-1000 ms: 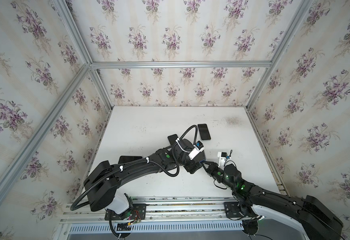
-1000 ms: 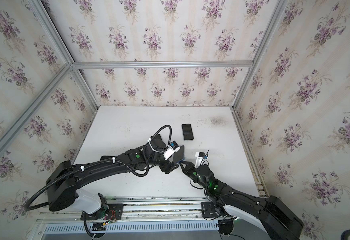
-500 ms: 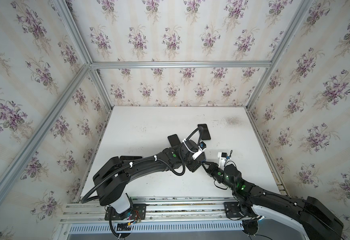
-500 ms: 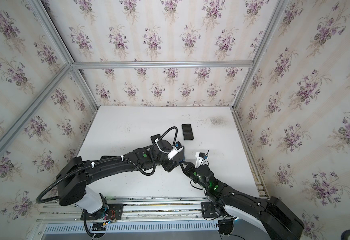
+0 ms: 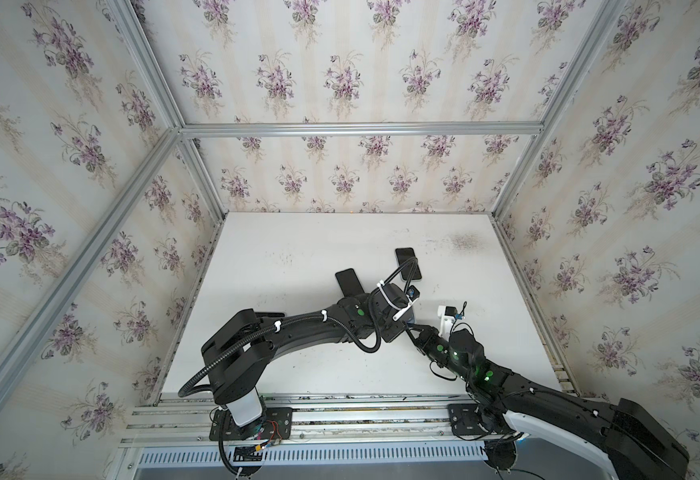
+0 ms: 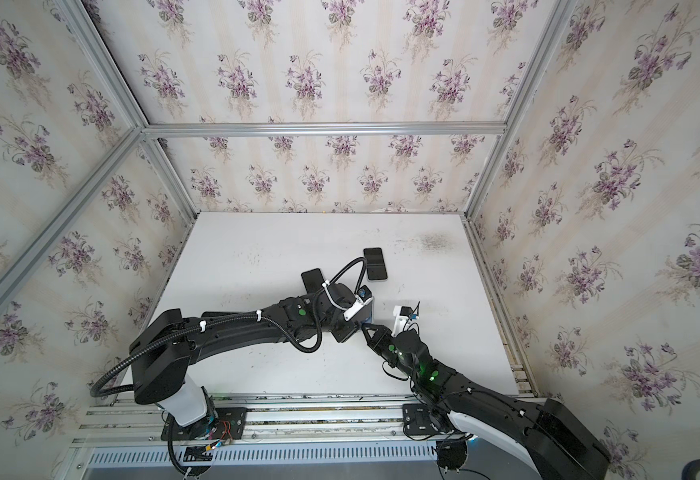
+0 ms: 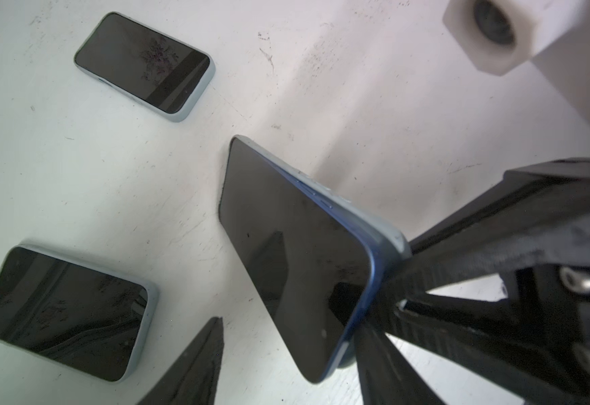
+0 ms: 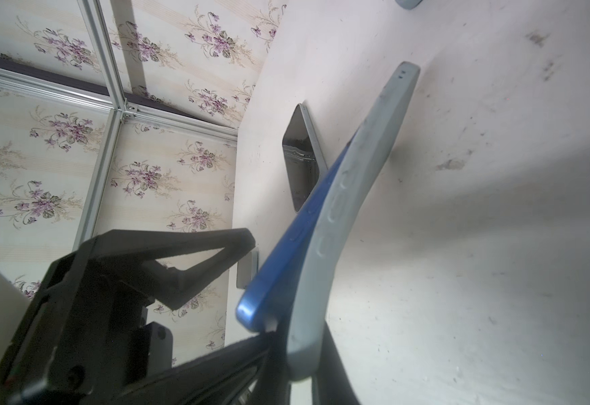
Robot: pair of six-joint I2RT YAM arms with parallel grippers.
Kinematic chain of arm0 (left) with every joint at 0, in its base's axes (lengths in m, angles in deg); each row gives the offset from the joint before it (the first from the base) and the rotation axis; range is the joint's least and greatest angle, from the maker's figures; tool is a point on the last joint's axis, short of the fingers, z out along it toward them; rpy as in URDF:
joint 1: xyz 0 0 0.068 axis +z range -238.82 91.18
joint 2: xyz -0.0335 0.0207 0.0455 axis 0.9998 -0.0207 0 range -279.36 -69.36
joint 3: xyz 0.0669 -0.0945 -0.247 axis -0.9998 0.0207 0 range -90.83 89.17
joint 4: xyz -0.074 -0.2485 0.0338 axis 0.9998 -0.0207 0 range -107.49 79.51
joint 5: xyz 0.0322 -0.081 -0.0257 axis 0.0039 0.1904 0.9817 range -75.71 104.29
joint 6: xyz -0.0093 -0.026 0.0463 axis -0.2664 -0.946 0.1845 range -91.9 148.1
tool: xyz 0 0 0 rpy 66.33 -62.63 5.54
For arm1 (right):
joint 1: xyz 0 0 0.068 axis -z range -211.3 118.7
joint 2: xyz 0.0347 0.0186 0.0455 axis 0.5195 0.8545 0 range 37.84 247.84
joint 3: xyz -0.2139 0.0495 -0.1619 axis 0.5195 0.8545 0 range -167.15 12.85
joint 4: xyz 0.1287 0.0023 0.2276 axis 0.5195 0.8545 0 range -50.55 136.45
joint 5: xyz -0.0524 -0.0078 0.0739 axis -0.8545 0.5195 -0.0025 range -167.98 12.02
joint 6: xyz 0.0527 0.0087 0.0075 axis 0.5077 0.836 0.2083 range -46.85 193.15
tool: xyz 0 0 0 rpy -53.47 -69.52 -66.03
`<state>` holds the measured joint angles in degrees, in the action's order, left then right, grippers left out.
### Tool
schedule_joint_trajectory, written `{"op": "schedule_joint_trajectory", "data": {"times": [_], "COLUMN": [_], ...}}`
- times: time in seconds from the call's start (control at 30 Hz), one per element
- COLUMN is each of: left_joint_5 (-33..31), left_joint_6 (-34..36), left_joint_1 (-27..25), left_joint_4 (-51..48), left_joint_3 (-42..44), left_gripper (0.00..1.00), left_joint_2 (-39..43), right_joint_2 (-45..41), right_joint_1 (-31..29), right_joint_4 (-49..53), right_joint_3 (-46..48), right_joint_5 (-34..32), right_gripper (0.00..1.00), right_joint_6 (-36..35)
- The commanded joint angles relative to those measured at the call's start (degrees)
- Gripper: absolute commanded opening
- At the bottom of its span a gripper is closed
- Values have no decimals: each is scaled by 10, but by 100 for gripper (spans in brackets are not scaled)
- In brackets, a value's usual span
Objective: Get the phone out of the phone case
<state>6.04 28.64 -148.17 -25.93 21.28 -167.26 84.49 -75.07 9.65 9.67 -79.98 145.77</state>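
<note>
Nearest, pinching a raised corner of the grey phone case (image 8: 356,168) with the right claw (image 7: 405,263), jaws closed tight on it, probably to anchor the shell for peeling. Holding it aslant: near end lifted, far end down at the worktop (image 7: 356,105). Just inside, finding the blue phone (image 7: 286,245) sprung free at that lifted corner but seated in the case further along. Straddling the phone with the left claw (image 7: 291,326), jaws apart and gripping nothing, seemingly placed to take the freed edge. Little room there, with both claws crowding one end. Beyond, lying flat and screen-up, well clear of the pull: a nearer spare phone (image 5: 347,279), then a farther spare phone (image 5: 405,253).
</note>
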Motion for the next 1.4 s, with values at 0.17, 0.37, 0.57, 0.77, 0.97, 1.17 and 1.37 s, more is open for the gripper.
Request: {"op": "schedule_joint_trajectory", "data": {"times": [0.17,0.37,0.57,0.77,0.97,1.17,1.37], "left_joint_5": [-75,-85,-92,-120,-178,-261,-365], "left_joint_6": [15,17,19,19,27,36,-9], "left_joint_1": [-10,-18,-32,-39,-47,-66,-100], "left_joint_4": [7,23,40,50,61,43,-30], "left_joint_3": [-8,-2,11,30,75,137,180], "left_gripper": [49,34,20,14,11,12,11], "left_joint_2": [-8,-4,4,22,98,176,212], "right_joint_2": [-4,-8,-27,-71,-127,-135,-128], "right_joint_1": [-1,-1,-1,-1,0,1,1], "right_joint_4": [-40,-34,-3,72,177,213,229], "right_joint_3": [-1,0,1,-3,-9,-17,-21], "right_joint_5": [6,6,3,1,-16,-22,-21], "right_gripper": [0,0,0,0,0,0,0], "right_joint_6": [2,3,14,24,37,42,55]}}
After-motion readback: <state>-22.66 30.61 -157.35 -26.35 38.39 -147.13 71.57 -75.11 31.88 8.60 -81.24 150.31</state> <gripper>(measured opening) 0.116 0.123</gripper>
